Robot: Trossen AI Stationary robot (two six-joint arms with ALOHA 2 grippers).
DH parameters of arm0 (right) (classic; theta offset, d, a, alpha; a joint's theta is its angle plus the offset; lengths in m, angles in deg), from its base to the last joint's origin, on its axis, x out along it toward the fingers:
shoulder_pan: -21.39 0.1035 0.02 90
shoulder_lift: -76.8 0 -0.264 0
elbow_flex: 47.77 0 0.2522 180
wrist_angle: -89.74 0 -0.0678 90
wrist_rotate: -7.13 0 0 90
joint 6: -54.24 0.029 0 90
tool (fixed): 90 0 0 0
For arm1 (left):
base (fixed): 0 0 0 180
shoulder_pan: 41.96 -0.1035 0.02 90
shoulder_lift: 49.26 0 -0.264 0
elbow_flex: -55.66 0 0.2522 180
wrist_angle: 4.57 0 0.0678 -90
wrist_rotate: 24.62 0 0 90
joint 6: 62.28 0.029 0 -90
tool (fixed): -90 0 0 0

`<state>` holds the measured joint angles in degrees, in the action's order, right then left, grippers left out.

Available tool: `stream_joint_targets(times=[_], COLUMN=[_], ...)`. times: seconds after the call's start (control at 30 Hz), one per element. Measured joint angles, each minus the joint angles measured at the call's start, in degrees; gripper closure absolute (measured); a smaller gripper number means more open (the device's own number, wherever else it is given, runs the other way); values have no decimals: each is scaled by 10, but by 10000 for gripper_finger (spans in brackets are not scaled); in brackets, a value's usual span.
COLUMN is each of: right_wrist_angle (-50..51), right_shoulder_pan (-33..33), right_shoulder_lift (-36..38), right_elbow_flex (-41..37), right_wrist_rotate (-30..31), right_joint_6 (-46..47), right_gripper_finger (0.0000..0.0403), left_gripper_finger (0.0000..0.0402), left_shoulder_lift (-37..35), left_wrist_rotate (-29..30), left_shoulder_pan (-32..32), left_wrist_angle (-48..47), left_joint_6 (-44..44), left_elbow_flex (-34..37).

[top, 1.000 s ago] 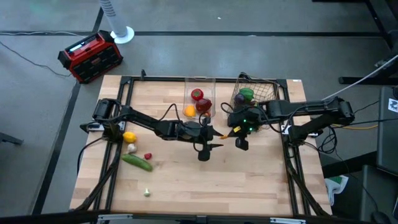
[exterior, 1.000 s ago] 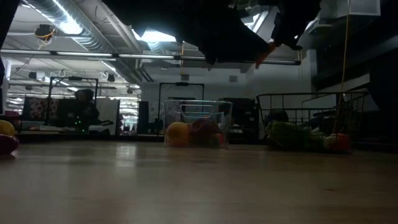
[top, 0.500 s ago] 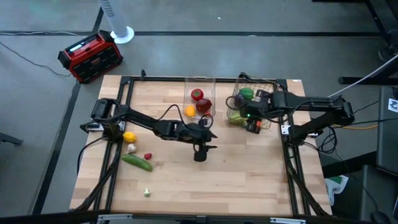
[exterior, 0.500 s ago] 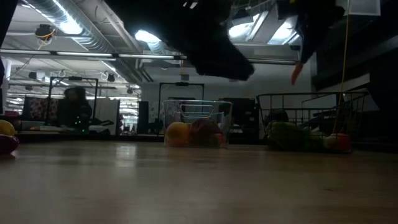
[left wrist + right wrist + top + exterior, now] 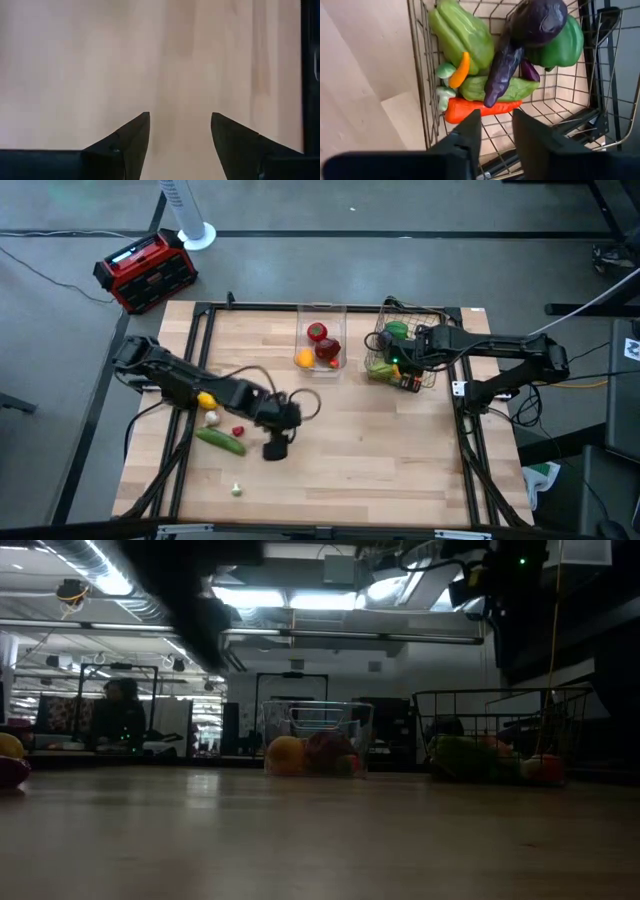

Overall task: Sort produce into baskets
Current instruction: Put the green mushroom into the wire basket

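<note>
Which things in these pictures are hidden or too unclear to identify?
- High view: the small pale item near the table's front edge is too small to name.
- High view: the right gripper covers part of the wire basket.
- Low view: the left arm is a dark blur; its gripper is not visible.

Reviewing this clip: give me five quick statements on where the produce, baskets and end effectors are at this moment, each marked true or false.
1. The right end effector hangs over the wire basket. True.
2. The carrot lies on the table. False: it is in the wire basket.
3. The left end effector is open and empty. True.
4. The clear bin holds the cucumber. False: the cucumber lies on the table.
5. The lemon is already sorted. False: it is on the table.
</note>
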<state>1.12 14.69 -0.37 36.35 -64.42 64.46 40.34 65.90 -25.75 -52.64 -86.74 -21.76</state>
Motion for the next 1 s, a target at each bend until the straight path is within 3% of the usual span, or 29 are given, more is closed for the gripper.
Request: stream_joint_targets(times=[0.23,0.53,0.7,1.0], right_wrist_angle=[-3,-18,-30,-32], right_shoulder_pan=[-1,-1,-1,-1], right_shoulder_lift=[0,0,0,0], right_elbow_flex=[-8,-8,-8,-8], right_wrist_rotate=[2,0,0,-1], right_joint_6=[0,0,0,0], right_gripper_finger=[219,202,204,205], left_gripper_finger=[196,196,196,196], left_shoulder_lift=[0,14,46,116], left_wrist_rotate=[-31,-20,-19,-17], left_shoulder_pan=[124,281,325,343], left_wrist_angle=[-96,-101,-90,-83], left_joint_6=[-140,-344,-408,-411], left_elbow_flex=[7,7,7,7])
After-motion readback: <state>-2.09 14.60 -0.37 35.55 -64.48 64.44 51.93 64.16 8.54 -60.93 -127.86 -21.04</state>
